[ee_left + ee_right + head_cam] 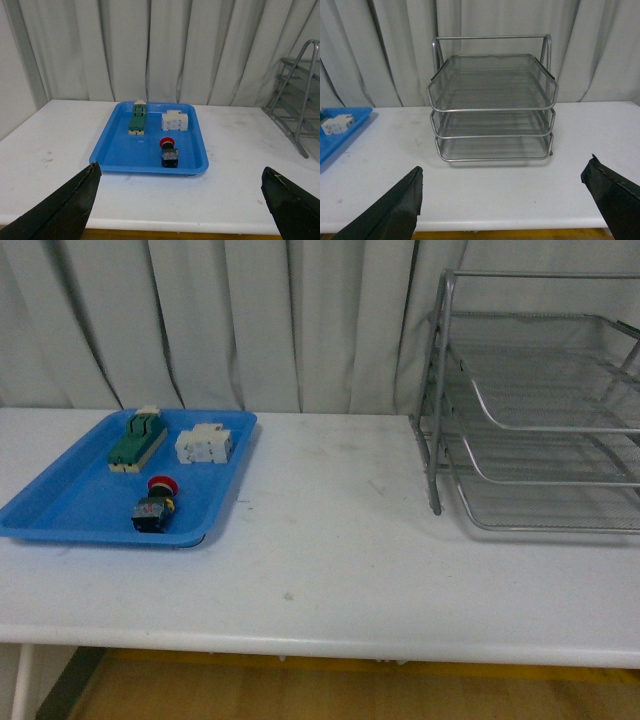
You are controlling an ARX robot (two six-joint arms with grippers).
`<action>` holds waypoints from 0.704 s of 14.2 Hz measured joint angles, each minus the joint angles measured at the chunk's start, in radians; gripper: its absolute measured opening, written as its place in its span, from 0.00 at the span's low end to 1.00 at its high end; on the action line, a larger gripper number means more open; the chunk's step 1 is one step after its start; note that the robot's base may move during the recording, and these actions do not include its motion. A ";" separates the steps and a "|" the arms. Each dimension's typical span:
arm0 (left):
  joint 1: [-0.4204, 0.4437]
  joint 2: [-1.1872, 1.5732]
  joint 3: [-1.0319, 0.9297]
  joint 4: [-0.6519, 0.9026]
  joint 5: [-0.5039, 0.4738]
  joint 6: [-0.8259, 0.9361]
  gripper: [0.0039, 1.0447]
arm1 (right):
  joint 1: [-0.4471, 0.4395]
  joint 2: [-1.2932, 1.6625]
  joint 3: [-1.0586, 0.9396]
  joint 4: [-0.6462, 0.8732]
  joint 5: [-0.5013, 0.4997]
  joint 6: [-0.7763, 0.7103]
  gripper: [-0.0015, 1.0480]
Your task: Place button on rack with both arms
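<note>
On the flat blue plastic tray (60, 510), the red-capped push-button switch (154, 508) lies well apart from the silver wire-mesh rack (540, 430); left gripper (180, 170) and right gripper (505, 166) gape wide, empty

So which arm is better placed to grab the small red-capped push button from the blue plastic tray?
Left. The left gripper, open, faces the blue plastic tray, with the red-capped push button lying straight ahead. The right gripper, also open, faces the silver wire-mesh rack instead.

No legible txt or labels anywhere.
</note>
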 joint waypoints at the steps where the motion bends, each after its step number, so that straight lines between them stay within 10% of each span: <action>1: 0.000 0.000 0.000 0.000 0.000 0.000 0.94 | 0.000 0.000 0.000 0.000 0.000 0.000 0.94; 10: 0.000 0.000 0.000 0.000 0.000 0.000 0.94 | 0.000 0.000 0.000 0.000 0.000 0.000 0.94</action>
